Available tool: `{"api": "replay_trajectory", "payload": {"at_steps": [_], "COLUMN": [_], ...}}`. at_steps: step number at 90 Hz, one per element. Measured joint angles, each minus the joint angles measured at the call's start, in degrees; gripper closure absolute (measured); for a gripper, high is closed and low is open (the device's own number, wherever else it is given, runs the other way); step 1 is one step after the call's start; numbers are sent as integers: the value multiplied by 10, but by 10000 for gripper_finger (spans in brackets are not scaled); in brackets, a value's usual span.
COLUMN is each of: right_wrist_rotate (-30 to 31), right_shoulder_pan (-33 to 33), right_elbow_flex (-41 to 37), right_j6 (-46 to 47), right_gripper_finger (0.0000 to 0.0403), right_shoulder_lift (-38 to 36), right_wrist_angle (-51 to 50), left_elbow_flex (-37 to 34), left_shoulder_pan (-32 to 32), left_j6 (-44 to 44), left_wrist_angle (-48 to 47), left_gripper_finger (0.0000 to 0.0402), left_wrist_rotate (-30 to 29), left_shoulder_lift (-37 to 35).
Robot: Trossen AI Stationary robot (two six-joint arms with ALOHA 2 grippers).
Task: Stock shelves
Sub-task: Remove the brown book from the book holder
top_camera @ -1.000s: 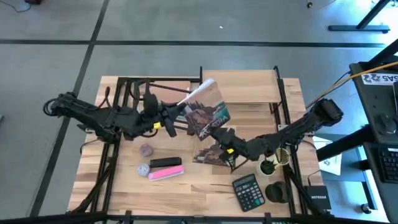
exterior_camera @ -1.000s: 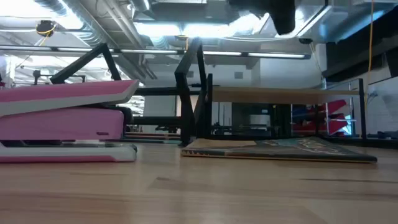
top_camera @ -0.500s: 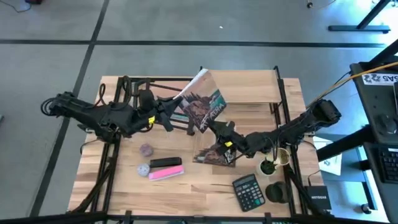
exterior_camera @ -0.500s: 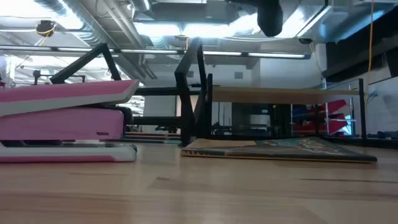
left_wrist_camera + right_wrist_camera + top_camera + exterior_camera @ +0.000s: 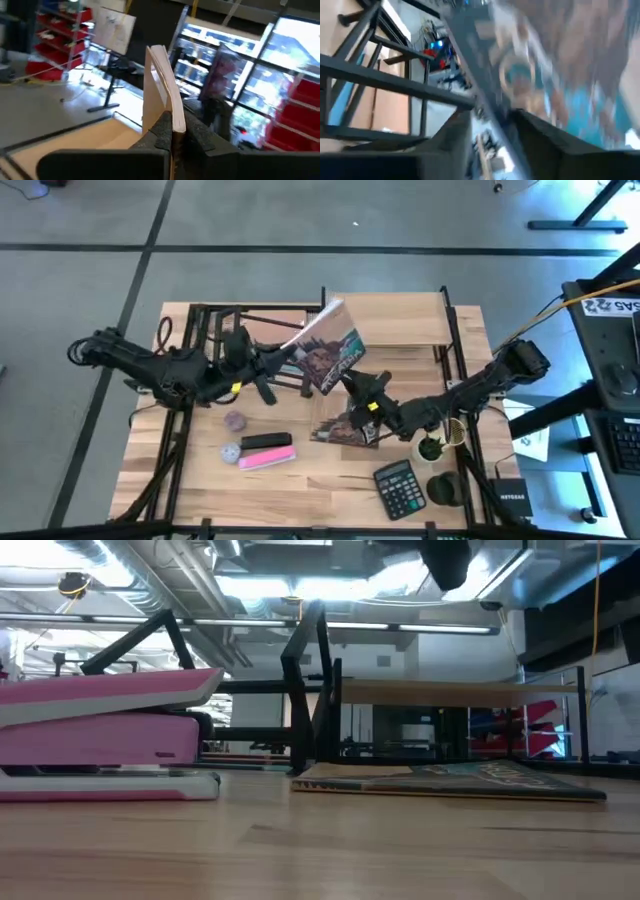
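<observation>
Left gripper (image 5: 278, 364) clamps the thin edge of a book (image 5: 328, 350) — in the left wrist view its fingers (image 5: 162, 129) pinch the cover from both sides, the book (image 5: 161, 85) standing upright beyond them. The book hangs raised and tilted, above the gap between the black rack (image 5: 215, 320) behind the left gripper and the wooden shelf (image 5: 400, 320) on its far side.

Right gripper (image 5: 362, 392) is at the book's lower corner; its wrist view shows fingers (image 5: 455, 135) straddling the cover edge (image 5: 520, 90), apparently closed on it.

Judgement: both arms share one book, so they should move together — no twisting. Level the book before sliding it onto a board; watch the black posts (image 5: 323, 310).

A second book (image 5: 345, 428) lies flat on the table under the right gripper. Near the left gripper lies a pink stapler (image 5: 265, 455); beyond the right, a calculator (image 5: 400, 488).
</observation>
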Motion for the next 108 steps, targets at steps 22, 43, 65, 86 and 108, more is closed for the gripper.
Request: {"api": "replay_trajectory", "payload": {"at_steps": [22,43,65,86,108], "right_wrist_rotate": [-41,-357,-566,-669,-877], "right_shoulder_pan": [52,6,-92,-153,-220], "right_elbow_flex": [0,-1,-1,-2,-2], "right_j6": [267,610,680,726,772], "right_gripper_finger": [108,108,109,109,109], "right_shoulder_lift": [-138,-363,-412,-296,-193], "right_wrist_angle": [-275,-535,-518,-443,-318], "left_elbow_flex": [1,2,2,2,2], "left_shoulder_pan": [-52,-85,-88,-88,-86], "left_j6": [-14,-19,-34,-45,-57], "left_wrist_angle": [-102,-154,-179,-193,-209], "left_gripper_finger": [401,401,401,401,401], "left_wrist_rotate": [2,0,0,9,15], "left_shoulder_lift": [-7,-9,-9,1,6]}}
